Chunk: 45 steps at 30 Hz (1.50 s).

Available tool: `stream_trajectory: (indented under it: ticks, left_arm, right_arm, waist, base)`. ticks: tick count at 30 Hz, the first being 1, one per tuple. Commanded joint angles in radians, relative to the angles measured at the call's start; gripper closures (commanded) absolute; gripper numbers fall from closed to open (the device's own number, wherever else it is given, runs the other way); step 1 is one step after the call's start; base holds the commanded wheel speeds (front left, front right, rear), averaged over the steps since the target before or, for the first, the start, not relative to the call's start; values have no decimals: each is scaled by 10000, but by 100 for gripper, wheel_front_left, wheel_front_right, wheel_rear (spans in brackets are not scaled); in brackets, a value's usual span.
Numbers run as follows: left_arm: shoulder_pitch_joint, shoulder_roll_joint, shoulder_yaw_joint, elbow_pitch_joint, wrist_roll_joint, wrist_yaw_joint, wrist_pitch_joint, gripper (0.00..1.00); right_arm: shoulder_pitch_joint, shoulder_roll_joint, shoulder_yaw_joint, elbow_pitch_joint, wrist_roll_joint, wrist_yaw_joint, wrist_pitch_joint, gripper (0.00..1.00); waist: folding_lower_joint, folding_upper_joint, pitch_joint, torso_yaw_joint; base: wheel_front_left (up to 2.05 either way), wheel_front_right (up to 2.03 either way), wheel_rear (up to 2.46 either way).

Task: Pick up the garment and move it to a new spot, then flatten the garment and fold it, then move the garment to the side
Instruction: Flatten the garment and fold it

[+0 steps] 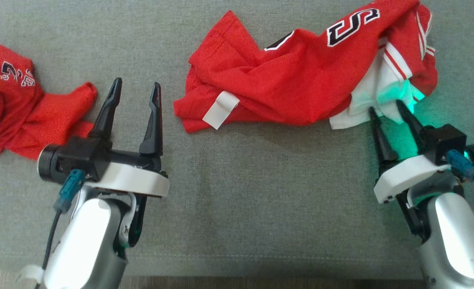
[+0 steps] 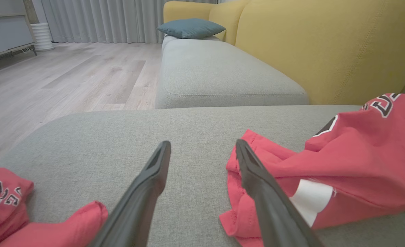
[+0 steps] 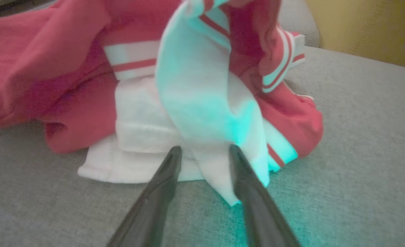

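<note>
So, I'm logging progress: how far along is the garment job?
Nothing looks done: the larger red garment lies crumpled on the grey cushion. In hand: the right gripper, open, has its fingertips at the garment's white edge; the left gripper hangs open, empty. Left: grasping, moving, flattening, folding, setting aside.

Head looks down; wrists low, near; all 3 share garment.

A grey fabric seat runs wide in front of me, and a 2nd grey cushion continues beyond it, both backed by mustard-yellow upholstery. 1 teal pillow lies at the far end. Pale wood flooring stretches to grey curtains, a ribbed white cylinder and a low grey cabinet.
</note>
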Motion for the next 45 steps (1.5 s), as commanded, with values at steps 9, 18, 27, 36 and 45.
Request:
stream_trajectory:
  ticks: [9,18,27,36,45]
  left_arm:
    - [-188,187,363,-33,42,7,-189,0]
    - [127,340,372,-56,-38,97,-117,0]
    - [203,431,367,-310,-66,196,-38,0]
    - [96,479,356,-331,-89,229,-56,0]
    - [277,485,415,-204,-194,356,-88,0]
  right_arm:
    - [59,235,70,-1274,705,75,-716,100]
    - [1104,666,-983,-3809,1740,75,184,100]
    - [2021,894,-3106,-3367,2376,75,1319,100]
    - [1617,907,-3305,-2324,2268,75,623,0]
    - [1484,898,-2279,-3460,1162,75,-703,0]
  waist:
    - [0,0,-447,-319]
    - [0,0,-1137,-726]
    - [0,0,-954,-743]
    - [0,0,-660,-616]
    - [0,0,-1066,-587]
  base:
    - [0,0,0]
    - [0,0,0]
    - [0,0,0]
    - [0,0,0]
    - [0,0,0]
